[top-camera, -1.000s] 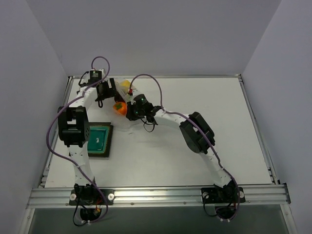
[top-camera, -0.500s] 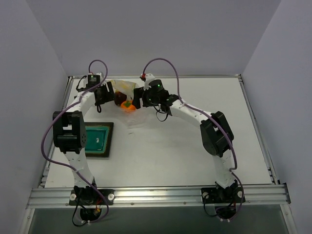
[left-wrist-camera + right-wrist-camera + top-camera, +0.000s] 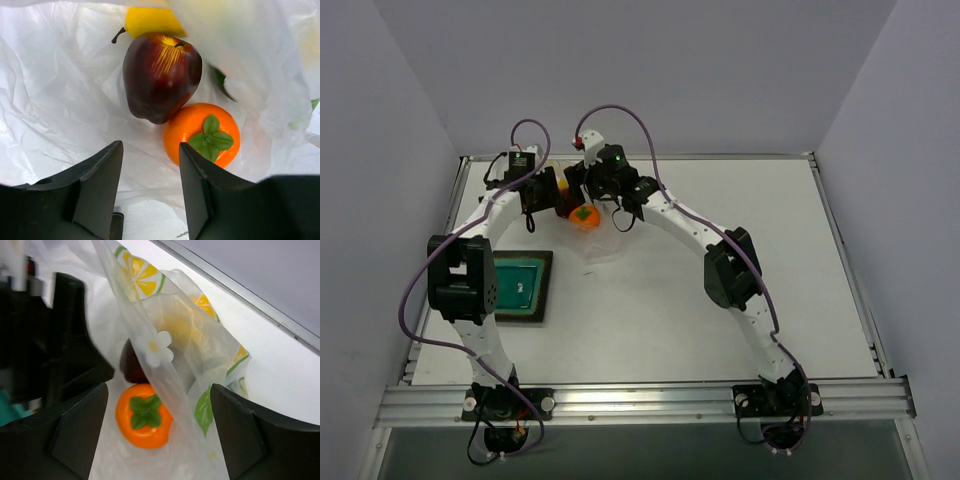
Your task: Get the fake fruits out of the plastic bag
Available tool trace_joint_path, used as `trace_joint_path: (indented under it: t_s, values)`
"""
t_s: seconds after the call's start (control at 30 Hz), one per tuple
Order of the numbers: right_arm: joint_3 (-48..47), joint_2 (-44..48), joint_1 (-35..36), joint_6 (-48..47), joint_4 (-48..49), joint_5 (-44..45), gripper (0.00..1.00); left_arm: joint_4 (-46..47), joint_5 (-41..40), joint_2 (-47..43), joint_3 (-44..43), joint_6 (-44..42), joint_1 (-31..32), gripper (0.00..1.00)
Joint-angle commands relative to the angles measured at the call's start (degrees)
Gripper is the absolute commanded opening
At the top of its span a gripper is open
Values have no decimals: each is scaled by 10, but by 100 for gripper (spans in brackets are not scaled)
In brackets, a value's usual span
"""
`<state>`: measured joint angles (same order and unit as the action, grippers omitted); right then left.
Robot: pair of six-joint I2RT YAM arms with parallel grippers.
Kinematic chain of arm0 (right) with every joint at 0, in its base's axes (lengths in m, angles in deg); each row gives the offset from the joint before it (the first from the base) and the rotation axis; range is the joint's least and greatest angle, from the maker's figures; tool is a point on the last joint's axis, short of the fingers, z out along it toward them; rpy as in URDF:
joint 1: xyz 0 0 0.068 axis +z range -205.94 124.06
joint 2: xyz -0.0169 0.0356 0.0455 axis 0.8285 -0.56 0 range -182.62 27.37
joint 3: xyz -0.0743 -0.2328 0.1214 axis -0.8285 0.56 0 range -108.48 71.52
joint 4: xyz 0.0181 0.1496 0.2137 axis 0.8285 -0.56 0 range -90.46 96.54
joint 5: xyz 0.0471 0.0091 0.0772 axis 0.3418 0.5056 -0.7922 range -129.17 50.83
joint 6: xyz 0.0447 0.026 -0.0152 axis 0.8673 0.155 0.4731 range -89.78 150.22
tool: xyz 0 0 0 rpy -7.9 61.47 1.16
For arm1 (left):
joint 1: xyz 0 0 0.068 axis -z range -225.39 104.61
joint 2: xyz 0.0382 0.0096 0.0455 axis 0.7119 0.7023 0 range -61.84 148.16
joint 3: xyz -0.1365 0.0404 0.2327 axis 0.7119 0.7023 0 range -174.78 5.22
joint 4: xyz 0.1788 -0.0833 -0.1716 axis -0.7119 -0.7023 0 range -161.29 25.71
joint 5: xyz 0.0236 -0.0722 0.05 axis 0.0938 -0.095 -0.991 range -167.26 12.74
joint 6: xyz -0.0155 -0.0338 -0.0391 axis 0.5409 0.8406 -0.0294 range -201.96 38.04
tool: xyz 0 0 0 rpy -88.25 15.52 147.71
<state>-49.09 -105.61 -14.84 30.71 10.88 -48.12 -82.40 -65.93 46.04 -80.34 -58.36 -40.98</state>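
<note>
The fake fruits (image 3: pixel 172 100) lie together inside the plastic bag (image 3: pixel 60 100), which sits at the far left of the table (image 3: pixel 720 280), close to the far edge. In the left wrist view we see a dark red fruit (image 3: pixel 160 75) resting on the crinkled film. An orange fruit (image 3: pixel 202 134) with a green leaf cap touches its near right side, and a yellow fruit (image 3: pixel 150 21) sits just beyond it. A green shape (image 3: pixel 220 82) shows dimly behind a fold of film to the right; we cannot tell more about it.

The left gripper (image 3: pixel 150 150) points into the bag's mouth. Its fingers (image 3: pixel 95 185) stand apart with only loose film showing between them, and we see them gripping nothing.

The right gripper (image 3: pixel 159 390) comes in from the other side with its fingers (image 3: pixel 240 430) spread wide. A sheet of the bag, printed with citrus slices, a white flower and a green leaf, stands up between them without being pinched. Past that sheet we see the orange fruit and part of the dark red one.

From above, both arms meet over the bag, and the orange fruit shows between the two grippers. A green tray (image 3: pixel 523 285) lies on the table nearer and to the left, apart from the bag.
</note>
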Motion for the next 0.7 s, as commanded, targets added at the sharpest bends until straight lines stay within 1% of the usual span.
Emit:
trace_joint_path:
  t_s: [0.0, 0.03, 0.07, 0.1, 0.13, 0.17, 0.2, 0.23, 0.27, 0.3, 0.37, 0.4, 0.5, 0.67]
  values:
    - [-83, -70, -2, -67, -41, 46, 78, -13, -8, -28, 2, 11, 3, 45]
    - [-94, -81, -2, -72, -41, 53, 77, -14, -10, -28, 4, 12, 5, 43]
    - [-123, -91, -2, -76, -41, 66, 75, -13, -12, -28, 6, 13, 7, 42]
    - [-138, -110, -2, -73, -36, 120, 67, -14, -17, -27, 9, 13, 13, 41]
    - [-147, -116, -4, -73, -26, 131, 62, -17, -23, -23, 8, 10, 17, 40]
    - [-152, -119, -5, -71, 9, 135, 56, -20, -27, -21, 8, 4, 20, 39]
    - [-149, -121, -7, -62, 33, 160, 43, -30, -34, -19, 8, 1, 26, 38]
    - [-150, -125, -11, -57, 51, 173, 36, -34, -39, -15, 9, -7, 29, 34]
    - [-160, -136, -15, -38, 79, 185, 24, -39, -46, -14, 11, -9, 32, 32]
    - [-165, -142, -20, -24, 89, 197, 21, -42, -57, -14, 14, -12, 34, 31]
    - [-189, -178, -40, -5, 98, 193, 16, -44, -64, -12, 20, -16, 39, 26]
    - [-214, -192, -47, 17, 99, 192, 15, -47, -67, -10, 19, -16, 41, 25]
    - [-260, -249, -72, 27, 93, 159, 15, -53, -67, 1, 13, -22, 51, 21]
    - [-269, -292, -107, 73, 91, 90, 18, -56, -68, 18, 7, -23, 64, 16]
